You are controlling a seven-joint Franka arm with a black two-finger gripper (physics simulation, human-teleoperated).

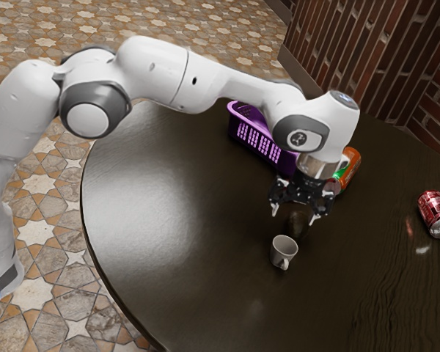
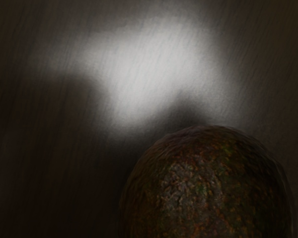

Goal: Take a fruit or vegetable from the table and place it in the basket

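In the exterior view my gripper [image 1: 294,215] points down over the table, its two fingers standing wide apart. A dark avocado [image 1: 298,226] is just below and partly between the fingertips, with a gap showing on the exterior view's left side of it. The wrist view has the avocado [image 2: 208,186] large and close under the hand, its skin rough and brown-green. Behind the arm's wrist stands the purple basket [image 1: 254,139], partly hidden by the arm.
A white mug [image 1: 283,251] stands close to the avocado, on its near side in the exterior view. An orange container [image 1: 350,166] lies behind the gripper, near the basket. Toward the exterior view's right a red can [image 1: 435,213] lies on the dark table [image 1: 169,213].
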